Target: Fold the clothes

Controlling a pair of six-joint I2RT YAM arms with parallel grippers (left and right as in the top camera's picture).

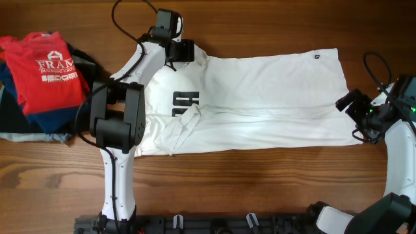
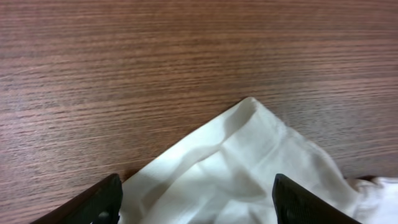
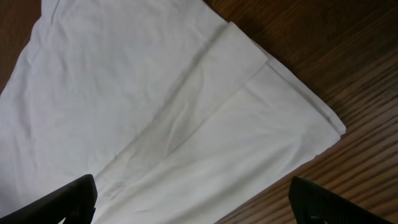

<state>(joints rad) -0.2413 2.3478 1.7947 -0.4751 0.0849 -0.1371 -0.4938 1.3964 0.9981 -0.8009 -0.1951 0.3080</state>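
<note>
Two tools, both with jaws apart, nothing clamped. Your left tool [image 1: 184, 51] sits over the far corner of the shirt [image 1: 260, 97] at its lettered end; your right tool [image 1: 349, 104] faces the hem, likely staged to lift opposite ends. Shirt lies flat on the surface [image 1: 260, 195], long axis left to right, lettering toward your left arm.

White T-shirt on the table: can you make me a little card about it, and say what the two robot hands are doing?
shirt: white T-shirt, lying flat on the wooden table
letters: black letters, partly tucked under a fold
left gripper: open, over a corner of the shirt
right gripper: open, over the shirt's other end
held: nothing
nearby: red shirt on top of dark folded clothes
</note>
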